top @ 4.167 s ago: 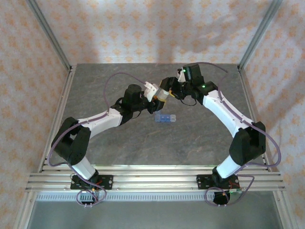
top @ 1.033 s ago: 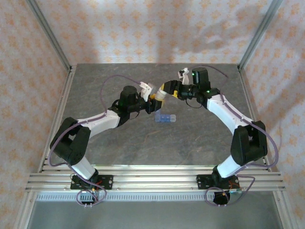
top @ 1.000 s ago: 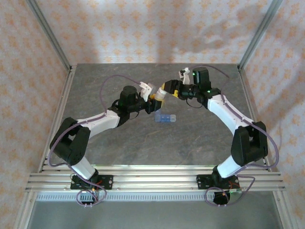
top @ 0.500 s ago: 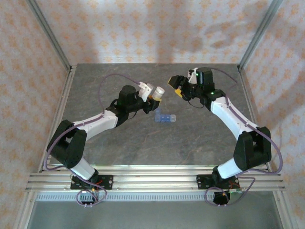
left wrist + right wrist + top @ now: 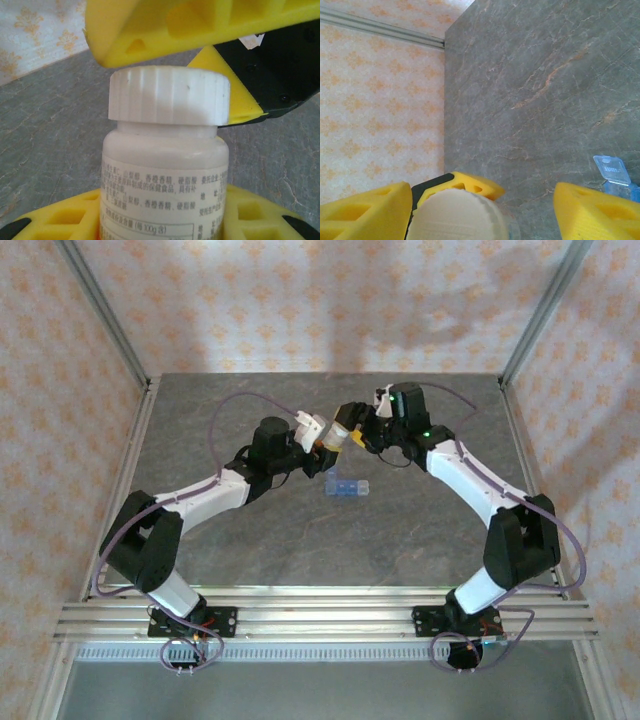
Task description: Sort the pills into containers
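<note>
One grey veined stone table [image 5: 250, 540] carries two white arms. Above its middle, the left claw [image 5: 325, 440] is clamped on the body of one white-capped round plastic bottle with a printed label [image 5: 165, 170], holding it off the surface. The right claw [image 5: 352, 428] straddles the bottle's ribbed cap [image 5: 455, 215] with its jaws spread wide, one finger well apart from it. One small translucent light-blue pill box [image 5: 347, 487], a strip of about three compartments, lies on the table just nearer than the claws, one lid flap raised.
</note>
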Robot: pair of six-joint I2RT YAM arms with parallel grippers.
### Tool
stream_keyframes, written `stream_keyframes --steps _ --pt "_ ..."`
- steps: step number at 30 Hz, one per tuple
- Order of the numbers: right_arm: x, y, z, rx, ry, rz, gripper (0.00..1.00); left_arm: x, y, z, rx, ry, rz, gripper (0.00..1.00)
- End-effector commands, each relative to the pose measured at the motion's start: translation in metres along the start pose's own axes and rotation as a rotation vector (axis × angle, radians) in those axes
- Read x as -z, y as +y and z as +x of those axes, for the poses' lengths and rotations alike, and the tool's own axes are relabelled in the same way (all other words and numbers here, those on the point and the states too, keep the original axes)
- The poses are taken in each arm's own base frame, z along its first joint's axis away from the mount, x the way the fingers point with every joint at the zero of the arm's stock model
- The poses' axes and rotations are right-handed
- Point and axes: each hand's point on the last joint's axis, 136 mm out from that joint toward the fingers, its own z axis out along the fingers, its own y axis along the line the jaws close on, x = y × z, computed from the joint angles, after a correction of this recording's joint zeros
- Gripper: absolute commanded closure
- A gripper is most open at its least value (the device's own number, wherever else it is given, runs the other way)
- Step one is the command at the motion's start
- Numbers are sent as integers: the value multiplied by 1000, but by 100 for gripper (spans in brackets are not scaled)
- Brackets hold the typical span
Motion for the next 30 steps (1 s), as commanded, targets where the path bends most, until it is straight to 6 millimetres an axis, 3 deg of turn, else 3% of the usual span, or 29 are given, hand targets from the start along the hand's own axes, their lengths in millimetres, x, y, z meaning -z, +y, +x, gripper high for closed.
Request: stream_keyframes --steps 1,13,20,26,30 --pt "1 13 -8 32 -27 -12 27 -5 -1 -11 -30 -19 -2 100" --pt "-2 4 6 55 19 7 43 -10 0 -14 -19 -27 -1 100" --pt "-1 1 9 93 26 17 60 -10 0 -17 -12 -37 3 100" --pt "2 -1 3 204 12 -8 65 -2 -9 -32 35 -91 67 100" --pt "10 9 -3 315 1 -160 65 6 -20 -43 98 -132 170 100"
